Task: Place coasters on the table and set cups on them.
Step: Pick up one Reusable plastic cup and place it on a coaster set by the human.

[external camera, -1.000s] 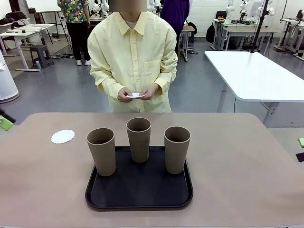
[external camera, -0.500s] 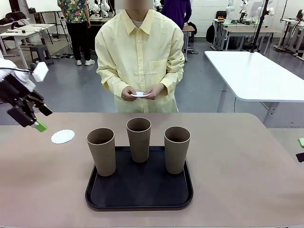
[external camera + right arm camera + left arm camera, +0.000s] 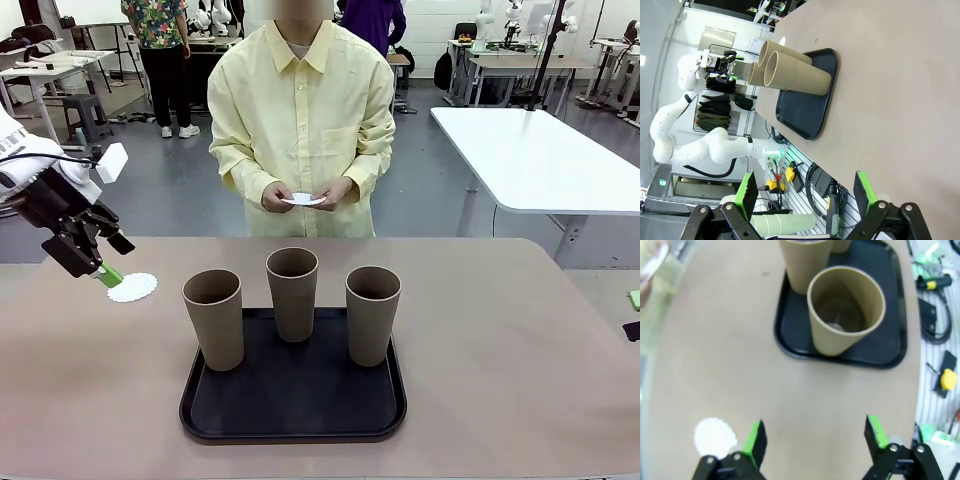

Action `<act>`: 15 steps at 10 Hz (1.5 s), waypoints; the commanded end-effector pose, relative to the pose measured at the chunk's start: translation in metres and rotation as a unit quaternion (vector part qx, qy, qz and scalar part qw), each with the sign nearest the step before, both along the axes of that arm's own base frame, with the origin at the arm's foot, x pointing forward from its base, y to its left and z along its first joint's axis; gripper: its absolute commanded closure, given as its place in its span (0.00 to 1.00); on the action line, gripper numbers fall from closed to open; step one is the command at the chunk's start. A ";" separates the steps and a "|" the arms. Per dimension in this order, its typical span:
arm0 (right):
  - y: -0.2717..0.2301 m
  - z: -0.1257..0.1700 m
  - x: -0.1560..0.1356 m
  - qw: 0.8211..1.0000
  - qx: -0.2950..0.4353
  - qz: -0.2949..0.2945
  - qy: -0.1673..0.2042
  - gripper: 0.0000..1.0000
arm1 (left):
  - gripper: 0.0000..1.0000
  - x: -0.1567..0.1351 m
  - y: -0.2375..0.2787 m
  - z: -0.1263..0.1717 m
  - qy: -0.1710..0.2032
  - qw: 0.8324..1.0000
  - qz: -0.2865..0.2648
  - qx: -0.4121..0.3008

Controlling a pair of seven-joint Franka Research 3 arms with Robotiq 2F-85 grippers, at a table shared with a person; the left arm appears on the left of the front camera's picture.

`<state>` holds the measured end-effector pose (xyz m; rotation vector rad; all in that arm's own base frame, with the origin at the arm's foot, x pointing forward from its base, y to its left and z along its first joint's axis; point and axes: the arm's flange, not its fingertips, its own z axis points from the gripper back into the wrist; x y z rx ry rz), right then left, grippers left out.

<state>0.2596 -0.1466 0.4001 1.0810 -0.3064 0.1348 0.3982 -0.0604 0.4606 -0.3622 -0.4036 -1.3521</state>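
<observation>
Three brown cups (image 3: pixel 213 318) (image 3: pixel 292 292) (image 3: pixel 372 313) stand upright on a black tray (image 3: pixel 293 405) in the middle of the beige table (image 3: pixel 500 350). One white coaster (image 3: pixel 133 287) lies on the table left of the tray. My left gripper (image 3: pixel 103 268) hovers well above that coaster's left edge. In the left wrist view it (image 3: pixel 815 436) is open, with the coaster (image 3: pixel 715 436) beside its left finger and the nearest cup (image 3: pixel 845 310) ahead. My right gripper (image 3: pixel 805 192) is open and holds nothing, with the cups (image 3: pixel 795 75) far off. The person holds another coaster (image 3: pixel 303 199) in both hands.
The person stands at the far edge, behind the tray. Bare tabletop lies left, right and in front of the tray (image 3: pixel 885 347). Cables and tools (image 3: pixel 935 285) lie off the table's near side. A white table (image 3: pixel 540 160) stands at the back right.
My left arm has come in from the left and moved right to well above the coaster on the table. The person has shifted slightly right, still holding a coaster.
</observation>
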 end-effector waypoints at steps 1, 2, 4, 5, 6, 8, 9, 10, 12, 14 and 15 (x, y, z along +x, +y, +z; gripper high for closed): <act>-0.001 0.000 0.000 1.000 0.002 0.002 -0.001 0.00 | 0.00 0.001 0.004 0.001 -0.007 1.000 0.000 0.012; -0.001 0.000 0.000 1.000 0.002 0.002 -0.001 0.00 | 0.00 0.001 0.004 0.001 -0.007 1.000 0.000 0.012; -0.001 0.000 0.000 1.000 0.002 0.002 -0.001 0.00 | 0.00 0.000 0.001 0.000 -0.001 1.000 0.000 0.003; -0.001 0.000 0.000 1.000 0.002 0.002 -0.001 0.00 | 0.00 -0.004 0.003 -0.007 -0.040 0.998 -0.021 -0.054; -0.001 0.000 0.000 1.000 0.002 0.002 -0.001 0.00 | 0.00 -0.006 0.005 -0.023 -0.068 0.991 -0.047 -0.105; -0.001 0.000 0.000 1.000 0.002 0.002 -0.001 0.00 | 0.00 -0.004 0.018 -0.051 -0.093 0.977 -0.087 -0.172; -0.001 0.000 0.000 1.000 0.002 0.002 -0.001 0.00 | 0.00 -0.004 0.023 -0.062 -0.092 0.972 -0.101 -0.194; -0.001 0.000 0.000 1.000 0.002 0.002 -0.001 0.00 | 0.00 -0.001 0.028 -0.073 -0.095 0.967 -0.098 -0.214; -0.001 0.000 0.000 1.000 0.002 0.002 -0.001 0.00 | 0.00 0.004 0.030 -0.098 -0.057 0.956 -0.092 -0.273; -0.001 0.000 0.000 1.000 0.002 0.002 -0.001 0.00 | 0.00 0.012 0.025 -0.121 -0.026 0.948 -0.061 -0.310; -0.001 0.000 0.000 1.000 0.002 0.002 -0.001 0.00 | 0.00 0.015 0.021 -0.132 -0.018 0.946 -0.056 -0.320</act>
